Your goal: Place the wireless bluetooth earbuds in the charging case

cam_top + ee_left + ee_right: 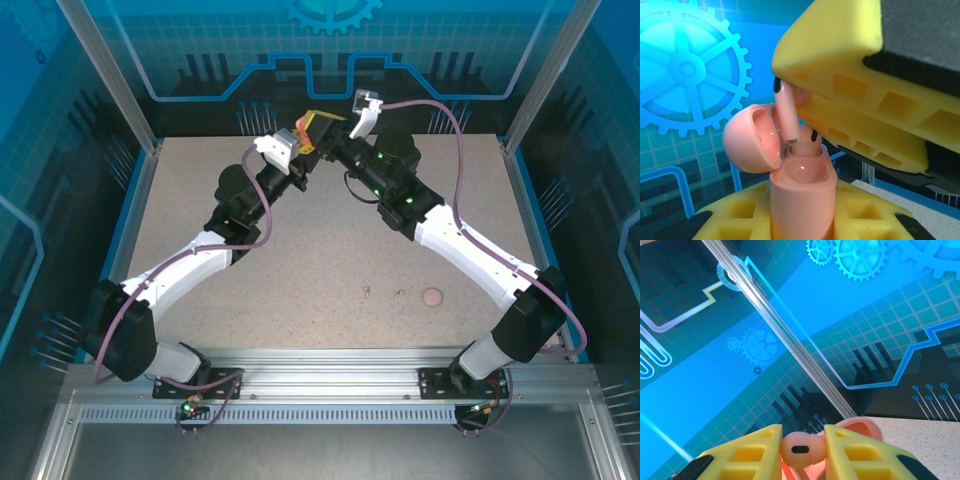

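At the lower right of the top view, on the speckled counter [300,260] just beyond the arm bases, a small salmon-pink thing [432,296] lies alone. It looks flat and round, though it is too small to be sure. Two tiny pale bits [368,292] lie to its left, too small to identify.

Farther back, both arms rise and meet at the upper middle of the frame, near the counter's far edge. There the left jaws are closed on the charging case [802,195]. It stands upright between their yellow fingers [725,220] at the bottom of the left wrist view, its lid [752,140] swung open to the left. The front socket of the case is empty and glossy.

The right jaws, entering from the upper right of that view, grip an earbud [786,112] by its head. Its stem points down, with the tip in front of the other earbud, which sits in the rear socket. In the right wrist view the earbud's head sits pinched between the right fingers [755,450], with the open lid just behind.
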You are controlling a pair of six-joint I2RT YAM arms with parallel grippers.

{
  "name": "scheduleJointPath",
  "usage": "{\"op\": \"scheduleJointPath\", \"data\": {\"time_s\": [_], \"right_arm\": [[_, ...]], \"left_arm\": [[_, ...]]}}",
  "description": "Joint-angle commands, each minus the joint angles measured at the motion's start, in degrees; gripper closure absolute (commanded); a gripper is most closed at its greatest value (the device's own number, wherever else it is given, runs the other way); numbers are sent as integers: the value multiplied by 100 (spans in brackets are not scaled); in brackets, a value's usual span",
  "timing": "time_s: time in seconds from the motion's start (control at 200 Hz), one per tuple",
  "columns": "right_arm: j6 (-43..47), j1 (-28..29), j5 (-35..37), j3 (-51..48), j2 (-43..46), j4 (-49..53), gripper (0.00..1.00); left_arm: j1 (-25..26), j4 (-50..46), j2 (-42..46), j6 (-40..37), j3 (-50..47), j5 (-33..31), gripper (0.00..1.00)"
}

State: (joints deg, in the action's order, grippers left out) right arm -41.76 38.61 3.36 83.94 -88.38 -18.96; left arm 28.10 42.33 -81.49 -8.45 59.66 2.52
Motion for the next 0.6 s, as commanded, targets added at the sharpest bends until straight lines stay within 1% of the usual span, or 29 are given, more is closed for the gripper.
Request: {"op": "scheduleJointPath", "data": {"time_s": [0.0, 0.195, 0.595], "right_arm": [[99, 94, -23, 39, -57, -249, 75], [123, 120, -7, -73, 11, -271, 75], [317, 153, 283, -365, 312, -440, 75]], "left_arm": [[53, 176, -33, 57, 222, -59, 100], [64, 171, -51, 61, 222, -85, 100], [64, 155, -118, 91, 272, -73, 100]]}}
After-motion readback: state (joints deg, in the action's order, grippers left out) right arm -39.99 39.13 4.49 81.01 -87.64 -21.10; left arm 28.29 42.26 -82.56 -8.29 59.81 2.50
